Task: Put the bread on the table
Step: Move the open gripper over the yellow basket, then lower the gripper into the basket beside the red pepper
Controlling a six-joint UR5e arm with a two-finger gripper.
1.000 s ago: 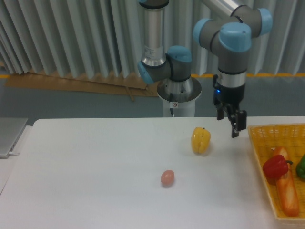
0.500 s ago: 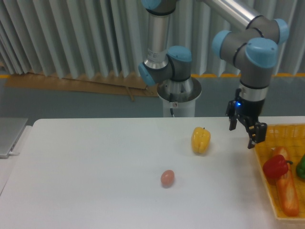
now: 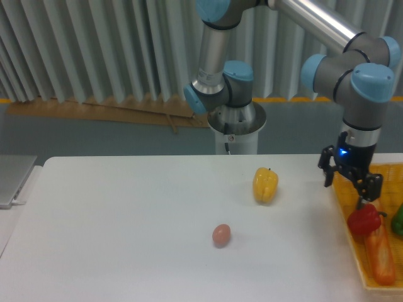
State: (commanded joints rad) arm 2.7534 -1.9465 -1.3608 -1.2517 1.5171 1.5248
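The bread [image 3: 380, 251] lies inside the yellow woven basket [image 3: 350, 223] at the right edge of the table [image 3: 126, 239], running lengthwise toward the camera, with a red pepper [image 3: 363, 221] resting over its far end and a green pepper [image 3: 398, 224] just beside that. The gripper [image 3: 350, 180] hangs above the basket's near-left rim, close to the red pepper, its fingers spread apart and holding nothing. The loaf looks light and stiff, with a dry crust that should give the pads decent friction, though a hard squeeze could crack or dent it. Being so long, it would likely tip if taken near one end; the sensible hold is across its narrow width around mid-length, on the exposed stretch below the red pepper, where the fingers have room on both sides. The pepper overlapping the far end may roll or drag as the loaf lifts. A yellow bell pepper [image 3: 265, 185] and a small pinkish egg-shaped thing [image 3: 221, 234] sit well apart on the table.
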